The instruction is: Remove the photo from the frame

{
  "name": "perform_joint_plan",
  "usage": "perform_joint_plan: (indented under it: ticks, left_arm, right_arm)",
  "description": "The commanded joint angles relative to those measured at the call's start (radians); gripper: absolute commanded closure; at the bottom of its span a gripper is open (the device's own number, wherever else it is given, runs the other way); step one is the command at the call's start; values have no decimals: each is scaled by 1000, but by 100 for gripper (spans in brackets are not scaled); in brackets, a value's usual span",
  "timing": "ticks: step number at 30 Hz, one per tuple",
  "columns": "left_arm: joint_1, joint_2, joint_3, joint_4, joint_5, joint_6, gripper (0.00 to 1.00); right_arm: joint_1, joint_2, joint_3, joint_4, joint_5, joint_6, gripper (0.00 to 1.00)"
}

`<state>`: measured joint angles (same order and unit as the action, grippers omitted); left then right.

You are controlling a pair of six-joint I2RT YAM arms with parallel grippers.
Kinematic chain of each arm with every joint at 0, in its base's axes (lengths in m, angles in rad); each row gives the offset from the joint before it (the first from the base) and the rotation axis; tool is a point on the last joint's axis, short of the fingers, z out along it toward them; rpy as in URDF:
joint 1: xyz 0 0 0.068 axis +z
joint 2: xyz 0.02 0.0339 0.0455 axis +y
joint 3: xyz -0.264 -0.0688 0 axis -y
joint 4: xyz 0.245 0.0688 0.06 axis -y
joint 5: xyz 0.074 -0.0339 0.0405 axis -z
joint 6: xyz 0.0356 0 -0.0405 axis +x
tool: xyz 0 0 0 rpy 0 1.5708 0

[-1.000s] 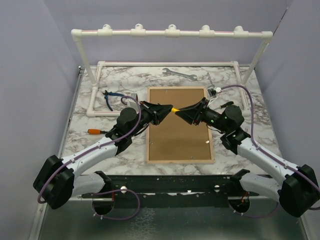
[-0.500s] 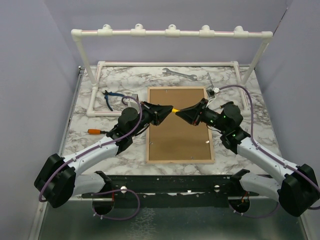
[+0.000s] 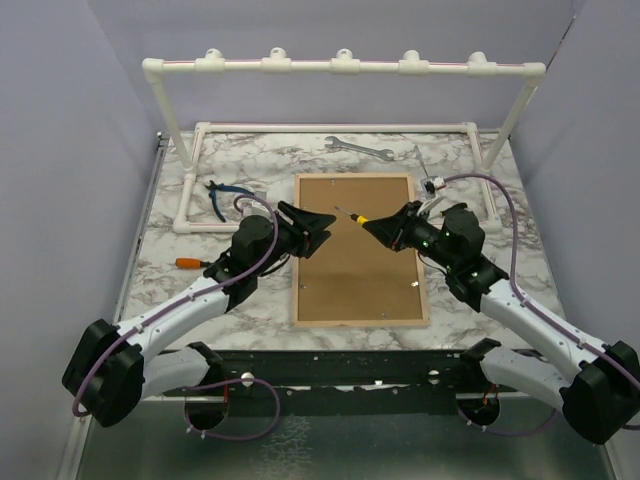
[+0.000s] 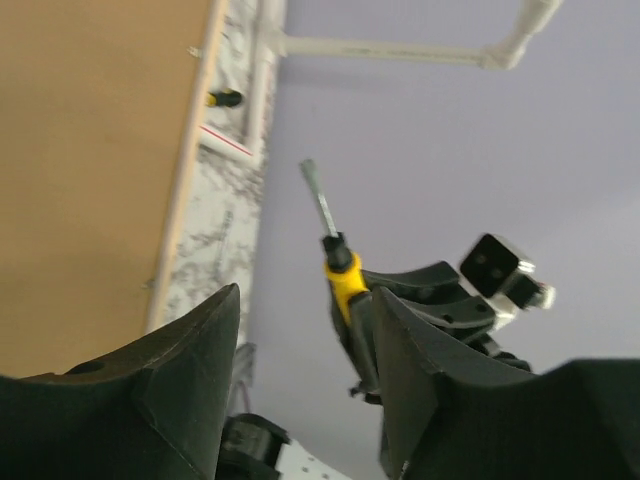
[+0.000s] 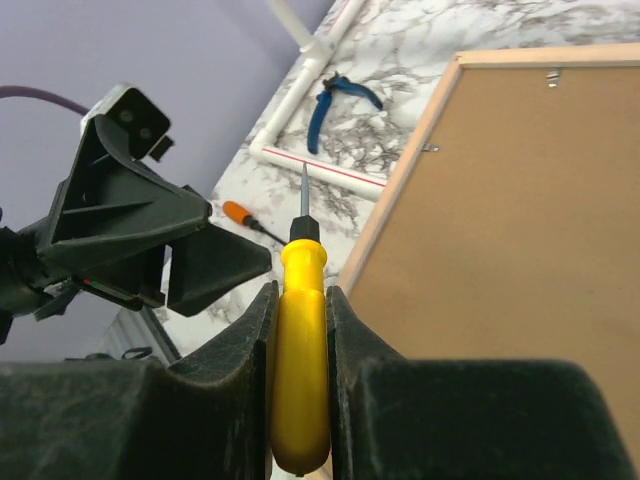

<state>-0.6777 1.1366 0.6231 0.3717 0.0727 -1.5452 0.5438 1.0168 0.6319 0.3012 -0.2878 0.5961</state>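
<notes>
Filling most of the top view is a marble-patterned table (image 3: pixel 250 160), with a white pipe rack (image 3: pixel 343 65) standing along its far edge and running down its left side.

At the centre lies the frame (image 3: pixel 355 285), flat and face down, so that its brown fibreboard back and light wood rim are what show; small metal tabs sit along the rim. The photo cannot be seen from any view (the backing board covers the whole opening).

The left gripper (image 3: pixel 322 232) hangs over the frame's left edge, towards the far end. Its fingers are spread wide apart and nothing is between them; in the left wrist view only wall and the other arm's tool show through the gap.

The right gripper (image 3: pixel 376 227) is over the frame's right half, pointing left at the other gripper, the two tips well apart. Its fingers (image 5: pixel 250 330) are pressed tight on the yellow handle of a screwdriver (image 5: pixel 300 340), whose thin metal shaft sticks out beyond the fingertips above the backing board, not touching it.

A steel wrench (image 3: pixel 358 148) lies on the marble just beyond the frame's far edge. Blue-handled pliers (image 3: pixel 222 197) lie to the frame's left, beside the rack's base pipe. An orange-handled screwdriver (image 3: pixel 187 263) lies farther left and nearer, close to the left arm.
</notes>
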Motion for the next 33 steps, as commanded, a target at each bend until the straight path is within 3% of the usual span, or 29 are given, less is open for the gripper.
perform_joint_plan:
  ticks: [1,7,13,18,23,33]
  left_arm:
    - [49,-84,5,-268,-64,259,43]
    - [73,-133,105,-554,-202,598,42]
    - [74,-86,129,-627,-208,808,30]
    - [76,-43,94,-620,-227,849,25]
    - [76,-23,54,-590,-263,879,25]
    - [78,65,28,-542,-262,902,35]
  right_arm:
    - [4,-59,-17,-96,110,-43,99]
    - [4,-34,-23,-136,42,-73,99]
    - [4,91,8,-166,-109,-38,99]
    - [5,227,34,-148,-248,10,99]
    - [28,289,30,-114,-270,30,99]
    - [102,393,97,-156,-286,-29,99]
